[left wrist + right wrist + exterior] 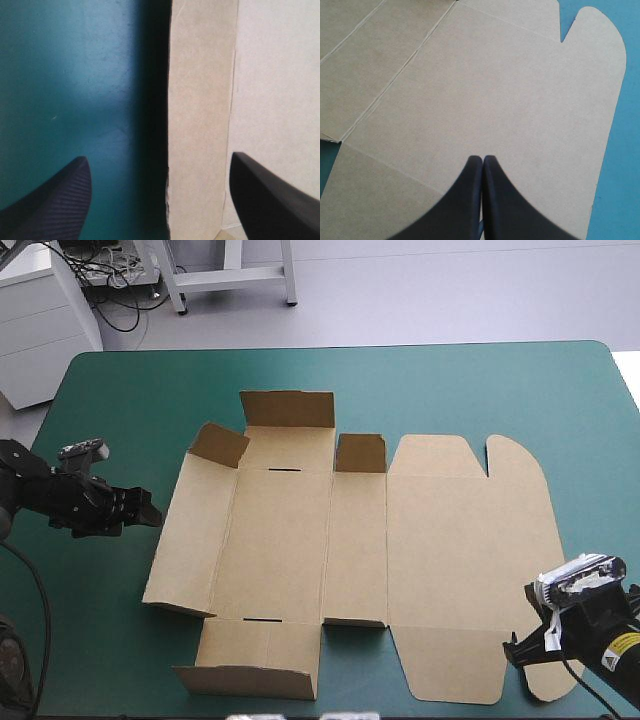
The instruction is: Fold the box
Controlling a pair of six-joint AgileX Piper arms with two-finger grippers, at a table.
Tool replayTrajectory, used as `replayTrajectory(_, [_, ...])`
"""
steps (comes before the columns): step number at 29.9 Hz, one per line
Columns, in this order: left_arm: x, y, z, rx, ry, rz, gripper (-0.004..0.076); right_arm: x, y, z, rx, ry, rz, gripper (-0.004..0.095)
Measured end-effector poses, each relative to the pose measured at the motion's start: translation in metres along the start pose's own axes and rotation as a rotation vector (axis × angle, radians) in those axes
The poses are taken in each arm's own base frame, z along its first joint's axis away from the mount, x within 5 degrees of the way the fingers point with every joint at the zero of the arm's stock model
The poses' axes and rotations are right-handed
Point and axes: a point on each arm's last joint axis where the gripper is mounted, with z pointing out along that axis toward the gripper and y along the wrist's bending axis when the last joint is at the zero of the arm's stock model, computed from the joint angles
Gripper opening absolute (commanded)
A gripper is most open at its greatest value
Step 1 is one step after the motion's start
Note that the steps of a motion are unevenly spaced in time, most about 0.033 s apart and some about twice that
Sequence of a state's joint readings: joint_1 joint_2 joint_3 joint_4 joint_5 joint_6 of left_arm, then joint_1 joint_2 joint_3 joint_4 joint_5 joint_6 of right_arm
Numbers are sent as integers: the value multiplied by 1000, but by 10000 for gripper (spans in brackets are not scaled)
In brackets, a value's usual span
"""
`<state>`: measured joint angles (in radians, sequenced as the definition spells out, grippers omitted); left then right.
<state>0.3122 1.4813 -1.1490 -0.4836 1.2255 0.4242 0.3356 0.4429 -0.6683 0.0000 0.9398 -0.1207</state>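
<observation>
Left fingers (55,200) wide, box (200,125) edge between | right fingers (465,200) pressed together over box

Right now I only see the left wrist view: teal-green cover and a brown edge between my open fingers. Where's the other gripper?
Observer: The right gripper is over the lid of the box, at the lid's near right corner.
Operator: Is it open like mine?
Observer: No, its fingers are shut, meeting in a point above the lid.
Operator: Are any flaps up?
Observer: Yes, the far flap stands up, while the lid lies flat.
</observation>
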Motion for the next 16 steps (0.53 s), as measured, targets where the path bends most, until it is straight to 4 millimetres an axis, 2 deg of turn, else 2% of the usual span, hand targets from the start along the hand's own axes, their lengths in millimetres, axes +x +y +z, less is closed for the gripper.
replayTrajectory(6, [1,6,20,56,42,-17,545,0,0,0,0,-1,0,-18])
replayTrajectory(16, [28,6,49,162,120,-54,545,0,0,0,0,-4,0,-18])
